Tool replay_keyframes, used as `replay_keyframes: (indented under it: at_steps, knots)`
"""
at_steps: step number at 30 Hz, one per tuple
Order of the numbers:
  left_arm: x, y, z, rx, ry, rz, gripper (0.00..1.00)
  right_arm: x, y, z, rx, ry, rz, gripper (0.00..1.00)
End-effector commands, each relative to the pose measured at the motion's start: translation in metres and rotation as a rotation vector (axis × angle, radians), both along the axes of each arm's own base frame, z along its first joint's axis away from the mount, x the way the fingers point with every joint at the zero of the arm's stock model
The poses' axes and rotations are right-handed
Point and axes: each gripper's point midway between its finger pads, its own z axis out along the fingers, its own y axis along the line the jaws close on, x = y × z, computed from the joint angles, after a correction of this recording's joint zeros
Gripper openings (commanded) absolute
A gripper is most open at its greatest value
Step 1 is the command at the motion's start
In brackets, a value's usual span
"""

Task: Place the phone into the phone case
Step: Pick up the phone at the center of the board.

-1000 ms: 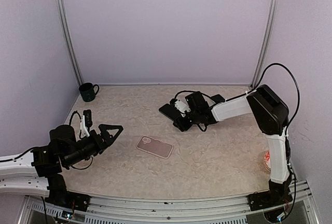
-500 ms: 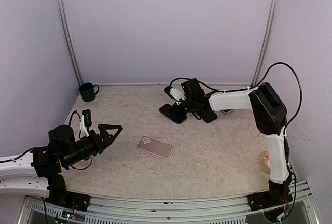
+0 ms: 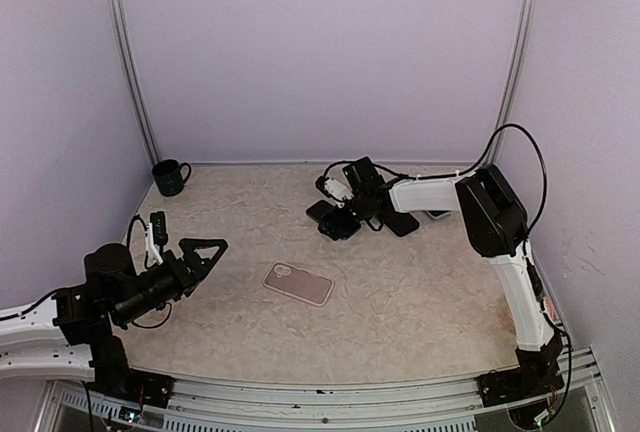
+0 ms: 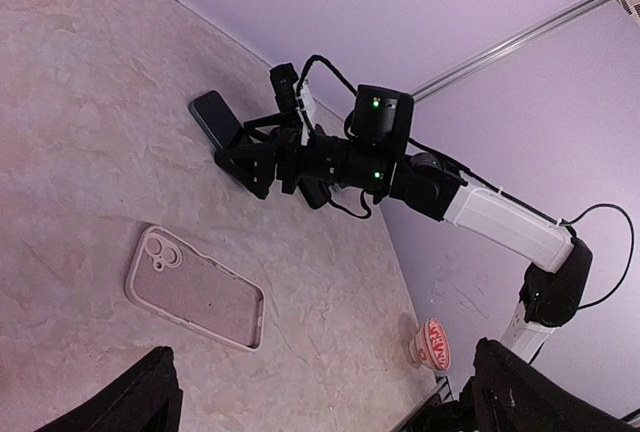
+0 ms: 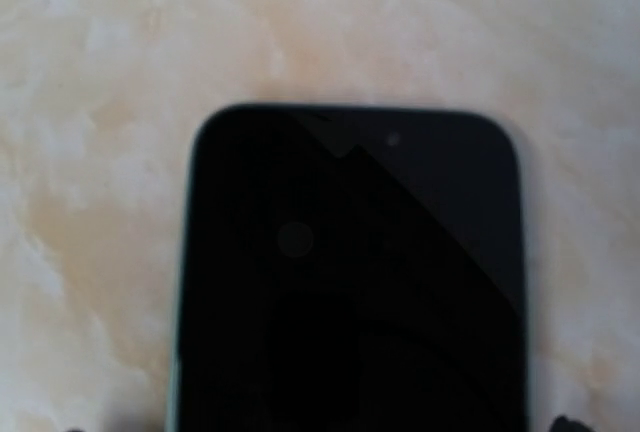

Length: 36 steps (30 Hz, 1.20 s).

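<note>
**Inspector:** Where is the phone (image 3: 319,210) found?

**Recorder:** It is found lying flat on the marbled table (image 3: 420,282), towards the far side, with its dark screen turned up. It is not seated in the phone case (image 3: 298,283). The case is laid well apart from it, nearer the middle of the table, with its hollow side up and its camera cut-out at the left end.

**Inspector:** How is the right gripper (image 3: 333,220) reported?

**Recorder:** It is held low over the end of the phone that lies nearer the right arm. In the right wrist view the two fingertips are just seen at the bottom corners, set wider than the phone's edges. The jaws are recorded as spread, and nothing is grasped. Whether a finger touches the phone cannot be told.

**Inspector:** And the left gripper (image 3: 208,262)?

**Recorder:** It is held clear above the table at the left, pointed towards the case, which is lying to its right. Its jaws are parted wide and no object is gripped.

**Inspector:** Other items?

**Recorder:** A dark mug (image 3: 170,177) is noted upright in the far left corner. A small red-and-white object (image 4: 432,342) is noted beside the right arm; its kind cannot be made out.
</note>
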Motion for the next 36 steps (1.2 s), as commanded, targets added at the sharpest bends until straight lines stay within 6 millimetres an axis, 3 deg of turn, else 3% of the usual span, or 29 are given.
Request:
replay_keyframes:
  at_steps: [1, 7, 25, 36]
  knots:
    - [0.001, 0.003, -0.009, 0.019, 0.012, 0.013, 0.99, -0.003, -0.001, -0.013, 0.000, 0.045, 0.020, 0.99]
    - [0.002, 0.001, -0.011, 0.021, 0.016, 0.012, 0.99, -0.010, 0.000, -0.023, 0.004, 0.078, 0.038, 0.99]
    - [0.001, 0.001, -0.010, 0.010, 0.017, 0.007, 0.99, -0.017, -0.010, -0.039, -0.047, 0.129, 0.018, 0.73]
    - [0.005, -0.005, -0.022, 0.065, 0.057, 0.008, 0.99, -0.045, -0.013, 0.001, 0.052, 0.063, 0.076, 0.72]
